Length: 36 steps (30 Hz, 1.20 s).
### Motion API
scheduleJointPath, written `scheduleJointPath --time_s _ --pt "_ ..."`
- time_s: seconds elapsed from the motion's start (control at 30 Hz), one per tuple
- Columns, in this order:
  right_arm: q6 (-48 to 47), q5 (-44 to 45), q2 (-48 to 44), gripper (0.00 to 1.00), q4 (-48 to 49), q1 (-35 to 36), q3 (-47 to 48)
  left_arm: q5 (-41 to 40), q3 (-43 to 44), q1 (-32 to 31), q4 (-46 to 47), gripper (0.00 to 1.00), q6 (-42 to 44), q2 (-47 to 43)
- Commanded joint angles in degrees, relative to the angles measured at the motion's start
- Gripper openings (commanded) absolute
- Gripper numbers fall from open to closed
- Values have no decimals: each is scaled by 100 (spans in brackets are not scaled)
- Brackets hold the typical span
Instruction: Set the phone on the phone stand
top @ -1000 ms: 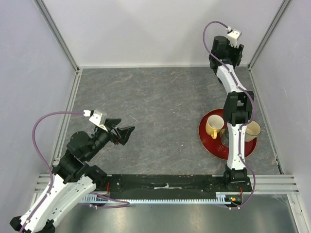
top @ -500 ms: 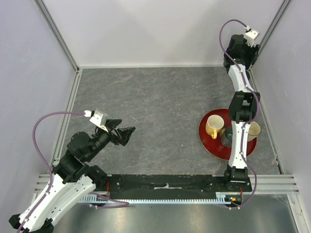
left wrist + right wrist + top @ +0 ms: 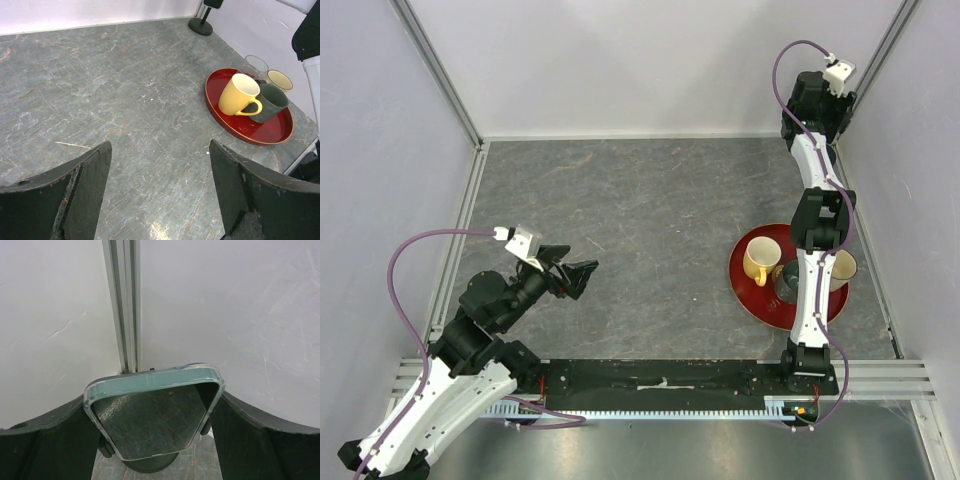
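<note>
The phone (image 3: 152,410), black with a clear case rim, stands between my right gripper's (image 3: 152,400) fingers in the right wrist view; the jaws press on its two side edges. Just behind and below it is the phone stand: its round black base (image 3: 150,466) and clamp knobs show under the phone. In the left wrist view the stand's base and rod (image 3: 201,26) sit in the far right corner. In the top view my right gripper (image 3: 817,108) is at that corner and hides the stand. My left gripper (image 3: 582,272) is open and empty over the table's left side.
A red tray (image 3: 750,295) at the right holds a yellow mug (image 3: 757,262) and a dark mug (image 3: 786,283). A cream cup (image 3: 842,266) and a clear glass (image 3: 256,64) are beside them. The walls and an aluminium post (image 3: 122,305) are close behind the stand.
My right arm swung right into the far right corner between one second and half a second ago, then held still. The left arm has not moved.
</note>
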Motion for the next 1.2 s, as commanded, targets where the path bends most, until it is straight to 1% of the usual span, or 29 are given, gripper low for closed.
scheduleJointPath --time_s 0.0,0.03,0.07,0.27,0.4,0.57,0.7,0.87,0.9,1.0,1.07,1.17 --pt "187 -203 -161 82 343 1 127 -114 46 7 111 84 26 28" --pt "187 -194 -187 91 307 1 119 -105 46 16 111 84 26 45" --pt "187 -203 -196 98 263 1 119 -105 55 34 102 84 26 45" --pt "336 -185 -407 98 -219 1 -74 -70 55 130 102 84 26 -7" --pt "591 -229 -837 98 -396 1 -679 9 55 218 102 84 9 -7" --pt "740 -167 -1303 98 -598 1 -1093 79 64 368 75 83 0 -16" --pt "898 -571 -1734 98 -764 -8 -1542 115 64 482 75 83 0 -43" --pt "1162 -993 -2024 98 -1310 -8 -1603 149 64 544 58 83 -9 1" --pt "1197 -1055 -2103 98 -1328 -8 -1795 280 73 570 58 83 -9 1" --pt "1241 -1195 -2463 98 -1328 -8 -2226 317 81 605 67 83 -18 45" --pt "1259 -1493 -2823 98 -1354 -8 -2473 334 81 614 75 83 -18 45" --pt "1548 -1836 -3569 98 -1416 -8 -3201 378 81 649 84 83 -18 71"
